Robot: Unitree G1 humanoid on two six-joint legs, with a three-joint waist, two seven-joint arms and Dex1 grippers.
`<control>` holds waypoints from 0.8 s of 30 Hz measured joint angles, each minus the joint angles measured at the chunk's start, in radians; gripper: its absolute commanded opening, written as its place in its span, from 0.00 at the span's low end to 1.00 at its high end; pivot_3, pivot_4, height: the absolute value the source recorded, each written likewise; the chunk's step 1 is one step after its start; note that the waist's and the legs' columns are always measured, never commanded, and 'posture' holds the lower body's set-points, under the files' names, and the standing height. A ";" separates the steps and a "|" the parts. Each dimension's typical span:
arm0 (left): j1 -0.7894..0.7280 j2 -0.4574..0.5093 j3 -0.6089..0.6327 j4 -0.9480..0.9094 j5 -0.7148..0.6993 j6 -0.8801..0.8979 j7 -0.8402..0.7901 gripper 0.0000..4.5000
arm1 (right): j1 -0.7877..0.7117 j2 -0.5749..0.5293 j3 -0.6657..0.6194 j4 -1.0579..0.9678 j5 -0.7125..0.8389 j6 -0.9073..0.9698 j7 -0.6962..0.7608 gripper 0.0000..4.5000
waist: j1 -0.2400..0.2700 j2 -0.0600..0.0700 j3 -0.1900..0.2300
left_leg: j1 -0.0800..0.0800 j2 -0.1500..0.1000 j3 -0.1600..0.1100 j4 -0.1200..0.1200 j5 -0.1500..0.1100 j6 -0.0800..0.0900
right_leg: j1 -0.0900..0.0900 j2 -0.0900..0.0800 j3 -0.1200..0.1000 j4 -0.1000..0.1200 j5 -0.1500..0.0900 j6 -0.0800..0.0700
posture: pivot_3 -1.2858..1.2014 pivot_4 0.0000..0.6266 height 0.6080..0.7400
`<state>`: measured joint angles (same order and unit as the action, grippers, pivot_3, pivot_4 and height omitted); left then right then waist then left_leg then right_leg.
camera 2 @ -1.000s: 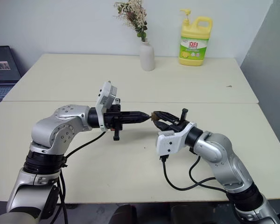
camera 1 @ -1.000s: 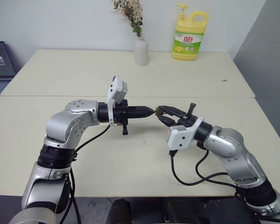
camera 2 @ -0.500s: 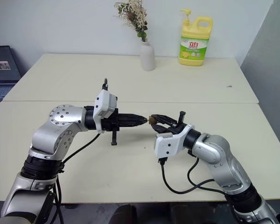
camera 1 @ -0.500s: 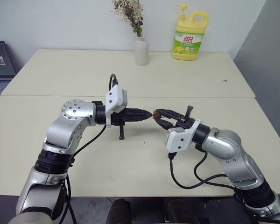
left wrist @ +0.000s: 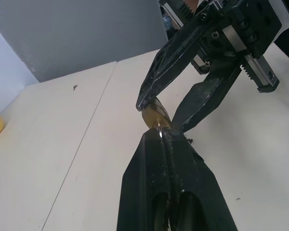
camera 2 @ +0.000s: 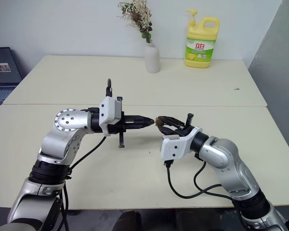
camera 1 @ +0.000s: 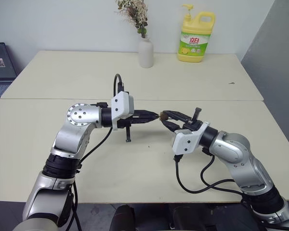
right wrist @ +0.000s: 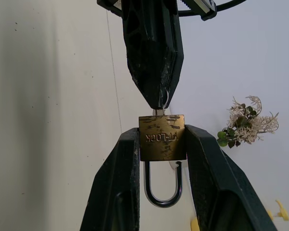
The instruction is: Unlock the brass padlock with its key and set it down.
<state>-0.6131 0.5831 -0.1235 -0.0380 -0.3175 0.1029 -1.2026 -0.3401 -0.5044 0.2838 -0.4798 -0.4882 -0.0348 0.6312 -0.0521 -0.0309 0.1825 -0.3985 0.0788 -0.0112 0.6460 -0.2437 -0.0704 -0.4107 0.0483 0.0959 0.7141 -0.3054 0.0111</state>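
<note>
Brass padlock (right wrist: 162, 137) is clamped by its two side faces between the fingers of the right gripper (right wrist: 162, 144), jaws part-open to the body's width. It is held in the air above the near table (camera 1: 29, 144), roughly over the middle of its far edge, clear of the surface. Engraved face is turned to the right wrist camera. The silvery shackle (right wrist: 163, 185) is seen hanging back between the fingers toward the wrist; one leg appears lifted out of the body with a small gap (so it reads as unlatched, though the far side can't be checked).

Key (right wrist: 158, 111) is seen as a short silver stub entering the padlock's end face; its other end is pinched in the tip of the left gripper (left wrist: 160, 135), which is fully closed on it. The two grippers are met tip to tip, both about level, left one pointing toward the robot's right.

Other items, for reference: white vase with dried flowers (camera 1: 145, 52) and a yellow detergent bottle (camera 1: 195, 40) are stood near the far edge of the second table (camera 1: 62, 72), well apart from the lock.
</note>
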 measured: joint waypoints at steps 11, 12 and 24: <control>-0.002 -0.006 0.006 -0.001 -0.042 0.112 -0.004 0.09 | 0.001 -0.001 0.002 0.002 -0.001 0.002 0.002 0.21 | -0.001 0.000 0.000 | 0.000 0.000 0.000 0.000 0.000 0.000 | 0.000 0.000 0.000 0.000 0.000 0.000 | 0.52 0.24 1.00; -0.001 -0.005 0.006 -0.004 -0.052 0.142 -0.004 0.13 | 0.001 -0.001 0.002 0.002 -0.001 0.002 0.001 0.21 | -0.001 0.000 0.000 | 0.000 0.000 0.000 0.000 0.000 0.000 | 0.000 0.000 0.000 0.000 0.000 0.000 | 0.52 0.24 1.00; -0.050 0.007 0.105 -0.057 -0.334 0.763 0.165 0.40 | 0.001 -0.002 0.001 0.002 -0.001 0.001 0.000 0.21 | -0.001 0.000 0.000 | 0.000 0.000 -0.002 0.000 0.000 0.000 | 0.000 0.000 -0.001 0.000 0.000 0.001 | 0.52 0.24 1.00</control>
<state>-0.6628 0.5897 -0.0182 -0.0948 -0.6513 0.8664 -1.0379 -0.3394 -0.5067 0.2851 -0.4778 -0.4889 -0.0342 0.6311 -0.0535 -0.0309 0.1825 -0.3989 0.0787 -0.0131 0.6462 -0.2437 -0.0704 -0.4104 0.0485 0.0947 0.7141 -0.3058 0.0117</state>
